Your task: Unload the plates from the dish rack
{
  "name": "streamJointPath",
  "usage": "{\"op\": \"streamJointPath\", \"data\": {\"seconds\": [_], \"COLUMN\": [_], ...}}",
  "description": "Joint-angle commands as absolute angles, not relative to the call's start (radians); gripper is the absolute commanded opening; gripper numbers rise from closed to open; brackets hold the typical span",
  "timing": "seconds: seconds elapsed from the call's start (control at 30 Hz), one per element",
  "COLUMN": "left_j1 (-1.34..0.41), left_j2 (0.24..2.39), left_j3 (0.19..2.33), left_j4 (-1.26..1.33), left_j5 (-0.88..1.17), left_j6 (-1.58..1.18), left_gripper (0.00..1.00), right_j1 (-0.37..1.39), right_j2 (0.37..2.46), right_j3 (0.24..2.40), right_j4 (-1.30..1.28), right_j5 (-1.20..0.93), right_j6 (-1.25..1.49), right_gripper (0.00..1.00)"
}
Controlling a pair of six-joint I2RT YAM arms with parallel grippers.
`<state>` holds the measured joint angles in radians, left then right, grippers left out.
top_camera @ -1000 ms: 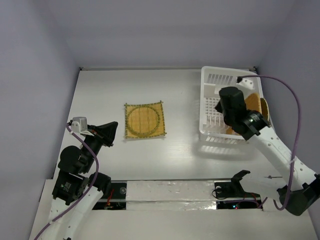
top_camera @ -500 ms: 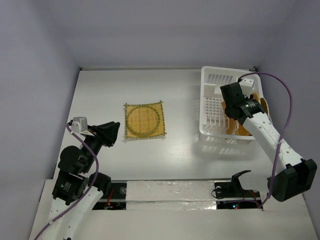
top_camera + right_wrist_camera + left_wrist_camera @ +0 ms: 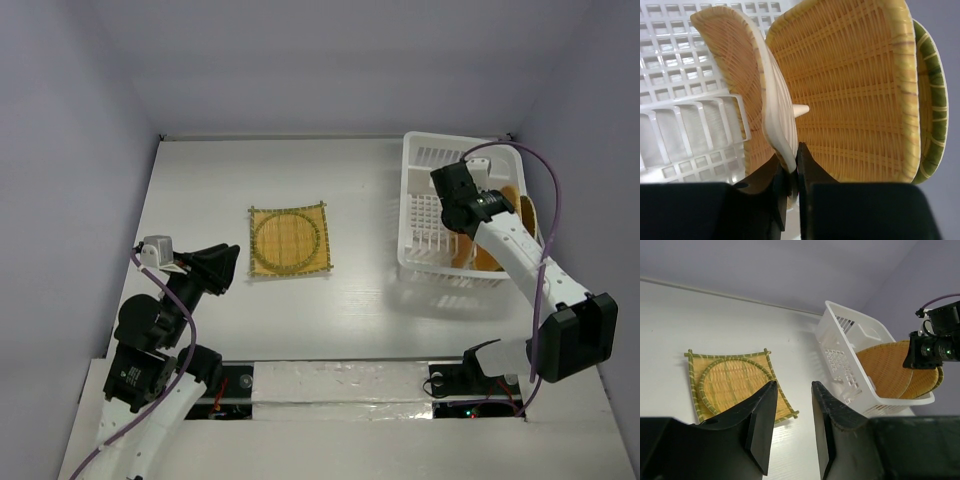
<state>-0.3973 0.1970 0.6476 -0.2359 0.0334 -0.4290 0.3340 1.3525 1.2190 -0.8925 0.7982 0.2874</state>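
Observation:
The white dish rack (image 3: 420,263) stands at the back right of the table. Several tan woven plates (image 3: 505,205) stand on edge in its right part. My right gripper (image 3: 462,212) reaches down into the rack. In the right wrist view its jaws (image 3: 792,167) are shut on the pale rim of the leftmost plate (image 3: 727,70), with a larger fan-shaped plate (image 3: 850,90) and a green-trimmed plate (image 3: 931,100) behind it. A square plate with green trim (image 3: 289,240) lies flat on the table. My left gripper (image 3: 222,266) is open and empty, left of that plate (image 3: 730,387).
The rack's gridded floor (image 3: 670,75) is bare on its left side. The left wrist view shows the rack (image 3: 840,357) and the right gripper (image 3: 932,347) over its plates. Grey walls close in the table on three sides.
The right gripper has moved toward the back of the rack and its arm has swung left. The left arm and the square plate have not moved.

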Motion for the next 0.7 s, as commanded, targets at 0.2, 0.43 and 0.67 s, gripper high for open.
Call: {"op": "streamJointPath", "data": {"seconds": [0.2,0.43,0.67], "left_j1": [-0.394,-0.394,-0.394], "left_j2": [0.183,0.187,0.198], "left_j3": [0.657,0.655,0.655], "left_j4": [-0.189,-0.189,-0.189], "left_j5": [0.049,0.049,0.046], "left_j6": [-0.428,-0.429,-0.429], "left_gripper": [0.31,0.32,0.32], "right_j1": [0.342,0.351,0.402], "right_j2": [1.313,1.263,1.131], "right_j3": [1.373,1.508,1.631], "right_j4": [-0.933,-1.002,-0.962], "right_j5": [0.888,0.973,0.918], "right_j6": [0.219,0.198,0.244], "right_gripper": [0.0,0.0,0.0]}}
